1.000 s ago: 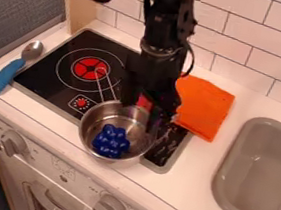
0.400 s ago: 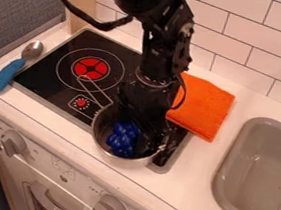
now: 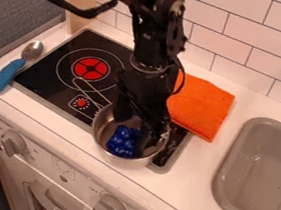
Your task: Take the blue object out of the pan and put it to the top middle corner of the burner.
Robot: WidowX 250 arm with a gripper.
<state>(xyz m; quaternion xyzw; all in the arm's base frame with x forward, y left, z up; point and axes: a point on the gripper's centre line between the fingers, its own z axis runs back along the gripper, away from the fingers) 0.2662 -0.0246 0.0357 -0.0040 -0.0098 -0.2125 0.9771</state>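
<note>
Noted on the white table: a glossy black cooktop, edged in grey, marked with a thin white ring around a red disc divided into segments. Observed near its lower right end a round, shiny metal pan, fitted with a slim wire-loop handle. Found inside the pan, low toward the front: the blue object, smooth, glossy and lobed, partly hidden. Recorded to the right: an orange cloth of soft, slightly nubby weave, overlapping the cooktop edge; farther right, a smooth grey sink with rounded corners. Recorded to the left: a spoon with a polished metal bowl and a ridged blue handle. Behind: rectangular white tiles with dark joints. Seen on the front panel: rounded grey knobs and small markings, too fine to read. Positioned over the pan, pointing down into it: the claw, with fingers apart. Located below and between those fingers: the blue object; contact impossible to confirm.
</note>
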